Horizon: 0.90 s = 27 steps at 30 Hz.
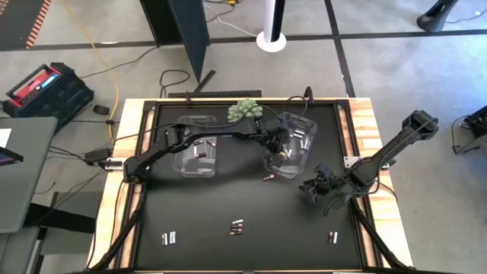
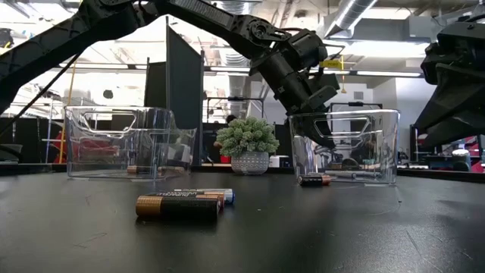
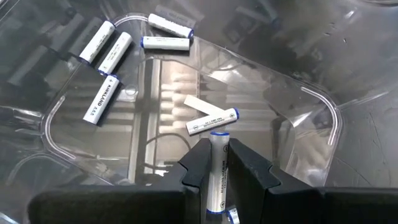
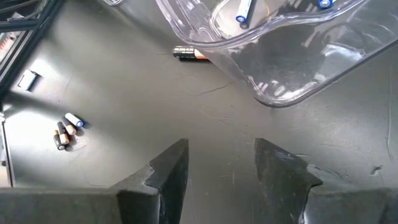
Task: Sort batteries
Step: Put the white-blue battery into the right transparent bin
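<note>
My left gripper (image 1: 280, 146) reaches down into the right clear bin (image 1: 306, 122) and is shut on a white battery (image 3: 217, 163). Several white batteries (image 3: 102, 46) lie on that bin's floor. The left clear bin (image 1: 183, 164) holds dark batteries (image 1: 202, 149). A dark battery (image 1: 267, 179) lies on the mat just in front of the right bin. Small groups of batteries (image 1: 237, 226) lie near the table's front edge. My right gripper (image 4: 221, 168) hovers open over bare mat at the right, nothing between its fingers. My left gripper pinches the white battery's body (image 3: 217, 180) between its two fingers (image 3: 198, 163). The battery lies along the fingers, and its blue-ringed end (image 3: 217, 134) sticks out past them. The fingers slant down from the table's left, inside the right bin's walls. The battery looks clear of the bin's floor.
A green spiky plant (image 1: 244, 111) in a pot stands at the far edge between the two bins. More batteries lie at the front left (image 1: 169, 238) and front right (image 1: 332, 237). The black mat between the bins and the front groups is bare.
</note>
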Each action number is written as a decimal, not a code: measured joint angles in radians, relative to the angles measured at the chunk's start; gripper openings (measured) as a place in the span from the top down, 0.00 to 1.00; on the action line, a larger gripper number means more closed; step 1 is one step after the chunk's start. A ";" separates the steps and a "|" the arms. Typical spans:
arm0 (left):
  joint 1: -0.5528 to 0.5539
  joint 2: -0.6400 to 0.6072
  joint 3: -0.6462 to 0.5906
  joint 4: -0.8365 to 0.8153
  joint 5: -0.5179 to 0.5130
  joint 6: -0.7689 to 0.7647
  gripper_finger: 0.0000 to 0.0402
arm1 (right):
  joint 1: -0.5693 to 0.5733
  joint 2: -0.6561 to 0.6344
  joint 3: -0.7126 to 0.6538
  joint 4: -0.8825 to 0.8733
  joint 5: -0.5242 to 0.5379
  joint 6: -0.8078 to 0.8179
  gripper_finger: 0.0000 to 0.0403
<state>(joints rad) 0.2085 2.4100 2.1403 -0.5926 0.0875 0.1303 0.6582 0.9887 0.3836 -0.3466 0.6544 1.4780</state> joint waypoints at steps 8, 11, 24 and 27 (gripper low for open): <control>0.000 0.000 0.000 0.000 0.000 0.007 0.88 | 0.000 0.000 0.000 0.005 0.000 0.001 0.50; 0.000 0.000 0.000 0.000 0.001 0.006 0.88 | 0.000 0.000 0.000 0.005 0.000 0.015 0.50; 0.002 0.000 0.000 -0.001 -0.012 0.005 0.78 | 0.000 0.000 0.000 0.011 0.000 0.017 0.50; 0.002 0.000 0.000 0.000 -0.012 0.013 0.71 | 0.000 0.000 0.000 0.012 0.000 0.017 0.50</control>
<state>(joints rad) 0.2104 2.4096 2.1403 -0.5930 0.0753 0.1432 0.6582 0.9889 0.3836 -0.3347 0.6548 1.4948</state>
